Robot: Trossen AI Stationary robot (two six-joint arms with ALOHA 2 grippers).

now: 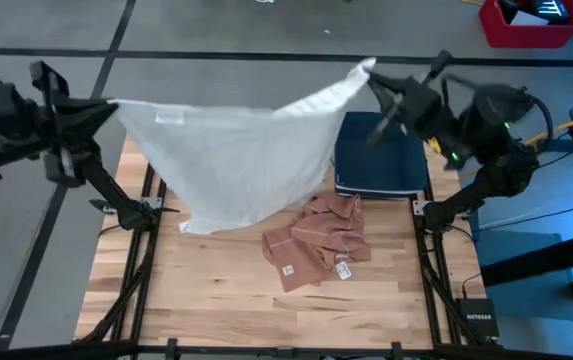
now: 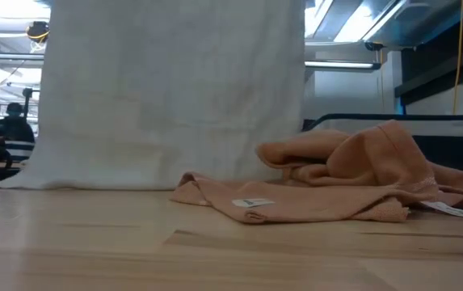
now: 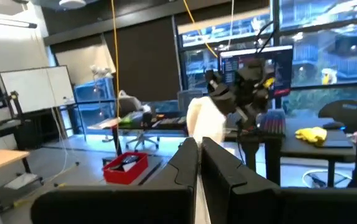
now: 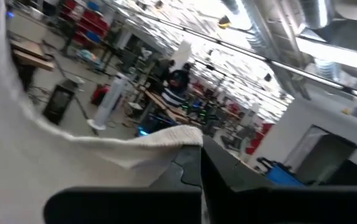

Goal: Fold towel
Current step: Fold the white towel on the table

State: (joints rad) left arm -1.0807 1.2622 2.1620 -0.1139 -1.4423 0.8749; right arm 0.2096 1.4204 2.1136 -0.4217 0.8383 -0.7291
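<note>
1. Tabletop (image 1: 216, 300): wood, seen whole from above.
2. White towel (image 1: 236, 150): stretched in the air between both arms, sagging in the middle; its lower edge hangs down to the tabletop on the left side. In the low view the towel (image 2: 174, 89) hangs like a curtain behind the brown cloth, bottom edge at the wood.
3. Dark blue open bin (image 1: 381, 155): stands upright at the back right of the tabletop, partly under the towel's right edge.
4. Brown cloth (image 1: 316, 240): crumpled heap with white tags, mid-tabletop, just in front of the blue bin; apart from the towel's low edge in the high view.
5. Left claw (image 1: 106, 105): raised at the left, fingers closed tight on the towel's left corner.
6. Right claw (image 1: 371, 75): raised at the back right, fingers closed tight on the towel's right corner; the right wrist view shows towel cloth (image 4: 103, 149) bunched at the fingers.
7. Person (image 4: 178, 84): in the room behind, far off.
</note>
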